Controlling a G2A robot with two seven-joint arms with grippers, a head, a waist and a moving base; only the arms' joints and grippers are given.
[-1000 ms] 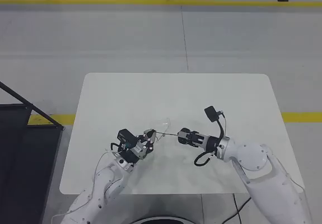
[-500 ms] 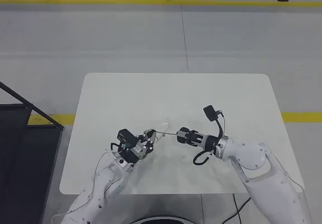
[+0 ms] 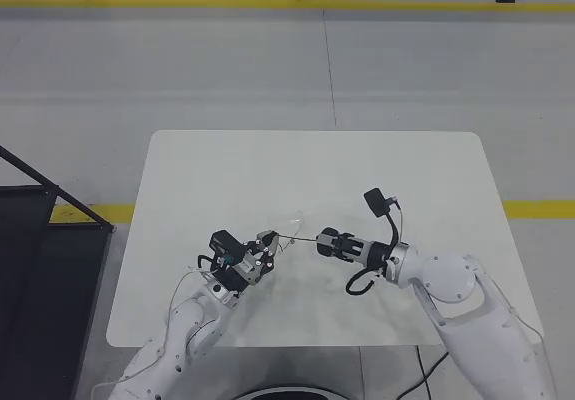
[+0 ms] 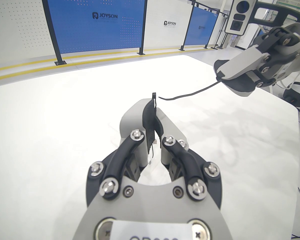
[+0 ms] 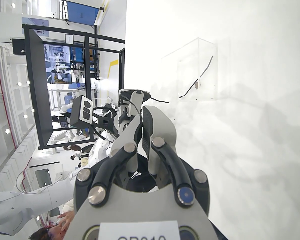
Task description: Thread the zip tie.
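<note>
My left gripper is shut on the head end of a black zip tie, and the head pokes up just past its fingertips. Facing it, my right gripper is shut on the zip tie's thin tail. The tail curves toward the head and its tip stops a small gap short of it. In the top view the left gripper and right gripper face each other over the table's front middle, with the tail between them. The right gripper has the tail tip sticking out past its fingers.
The white table is bare around the grippers. A clear box stands on the table just beyond them, with another black zip tie inside. A black frame stands off the table's left side.
</note>
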